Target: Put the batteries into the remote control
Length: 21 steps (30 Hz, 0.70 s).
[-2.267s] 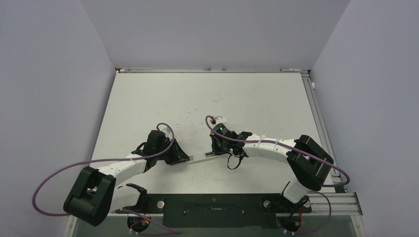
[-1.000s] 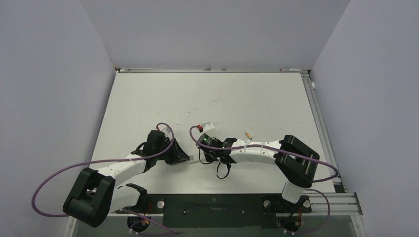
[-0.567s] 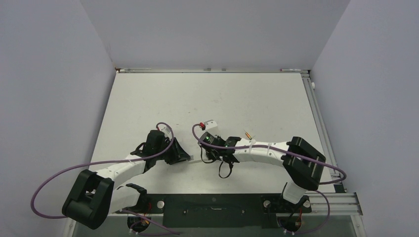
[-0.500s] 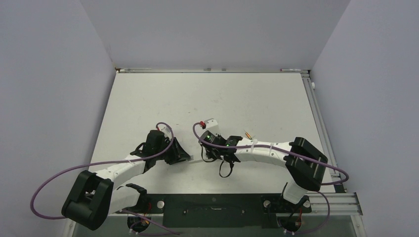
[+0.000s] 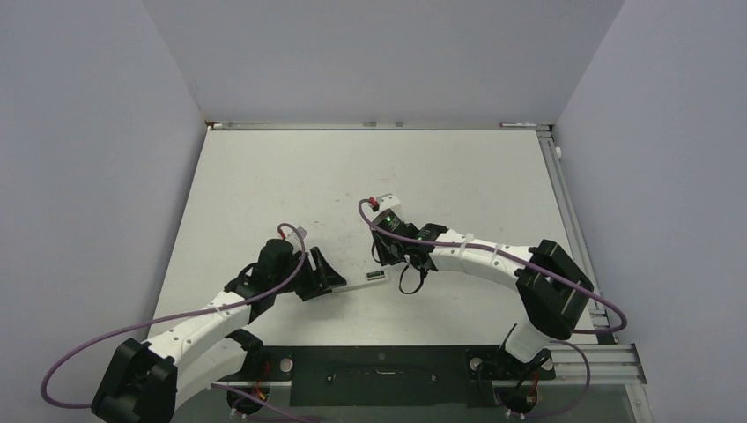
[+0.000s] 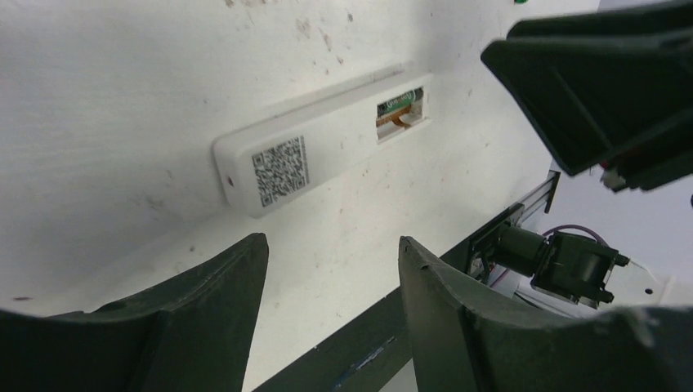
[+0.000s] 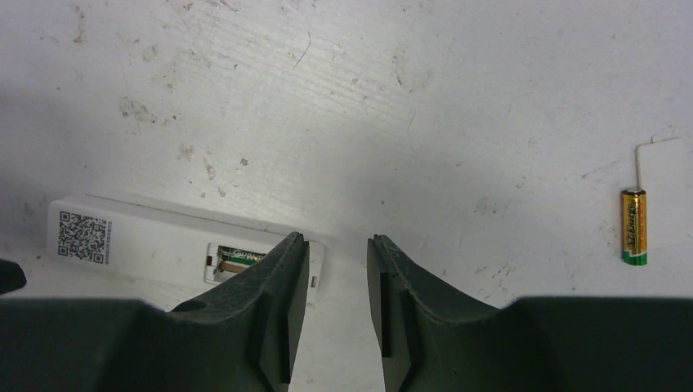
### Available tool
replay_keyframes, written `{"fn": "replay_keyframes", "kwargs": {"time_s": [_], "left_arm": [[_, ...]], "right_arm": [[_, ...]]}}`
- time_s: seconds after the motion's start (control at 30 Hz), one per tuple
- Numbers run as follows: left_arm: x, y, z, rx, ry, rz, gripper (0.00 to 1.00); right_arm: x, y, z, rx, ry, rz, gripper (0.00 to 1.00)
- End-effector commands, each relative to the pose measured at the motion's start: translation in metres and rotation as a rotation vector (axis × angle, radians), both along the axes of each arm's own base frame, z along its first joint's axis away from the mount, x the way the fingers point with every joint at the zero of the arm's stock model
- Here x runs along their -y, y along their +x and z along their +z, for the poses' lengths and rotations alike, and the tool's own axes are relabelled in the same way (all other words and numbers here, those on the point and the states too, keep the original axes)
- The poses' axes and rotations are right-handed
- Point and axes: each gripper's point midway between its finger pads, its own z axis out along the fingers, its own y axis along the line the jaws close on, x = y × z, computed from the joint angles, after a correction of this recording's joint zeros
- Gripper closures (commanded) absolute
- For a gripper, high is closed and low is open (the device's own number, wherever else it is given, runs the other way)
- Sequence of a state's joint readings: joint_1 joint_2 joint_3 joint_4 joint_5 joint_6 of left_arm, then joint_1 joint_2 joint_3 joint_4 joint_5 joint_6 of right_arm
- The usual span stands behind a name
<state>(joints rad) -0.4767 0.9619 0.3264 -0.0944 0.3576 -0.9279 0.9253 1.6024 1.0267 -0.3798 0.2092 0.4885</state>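
Desk: a white, scuffed desk [image 5: 440, 176] with pale walls around it. My two arms reach in from the near edge.
Left tool: my left tool [image 6: 331, 273] hangs low over the desk, just beside the left end of the remote. Its dark fingers stand well apart with bare desk between them, and it holds nothing.
Right tool: my right tool [image 7: 337, 245] hovers at the remote's other end. Its fingers are parted by a narrow gap with only desk showing through, and it grips nothing. One fingertip covers the remote's near corner in my wrist view.
Remote control: the slim white remote control [image 5: 377, 276] lies flat on the desk between my two tools, back side up and touching neither.
White piece: a small flat white piece [image 7: 666, 188] lies on the desk, well apart from the remote.
QR label: a square QR label [image 6: 282, 170] sits near one end of the remote's back.
Compartment: the compartment [image 6: 399, 110] is uncovered near the remote's other end.
Loose battery: a copper-gold loose battery [image 7: 633, 226] with a green end lies along the edge of the white piece.
Seated battery: a seated battery [image 7: 242, 255] with green printing rests inside the compartment.
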Motion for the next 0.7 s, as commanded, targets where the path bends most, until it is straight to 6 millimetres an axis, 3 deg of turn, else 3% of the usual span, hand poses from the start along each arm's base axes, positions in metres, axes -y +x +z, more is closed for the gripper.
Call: {"fn": "replay_keyframes", "kwargs": {"time_s": [0.0,0.23,0.67], "left_arm": [[0.010,-0.014,0.000,-0.030,-0.031,0.021,0.43],[0.021,-0.022,-0.007,-0.062,-0.052,0.016,0.42],[0.032,-0.003,-0.023,-0.048,-0.016,0.020,0.43]], "right_arm": [[-0.017,0.013,0.007,-0.010,0.055,0.058,0.67],[-0.020,0.022,-0.009,-0.064,0.063,0.068,0.78],[-0.021,0.009,-0.034,-0.160,0.047,0.119,0.90]]}}
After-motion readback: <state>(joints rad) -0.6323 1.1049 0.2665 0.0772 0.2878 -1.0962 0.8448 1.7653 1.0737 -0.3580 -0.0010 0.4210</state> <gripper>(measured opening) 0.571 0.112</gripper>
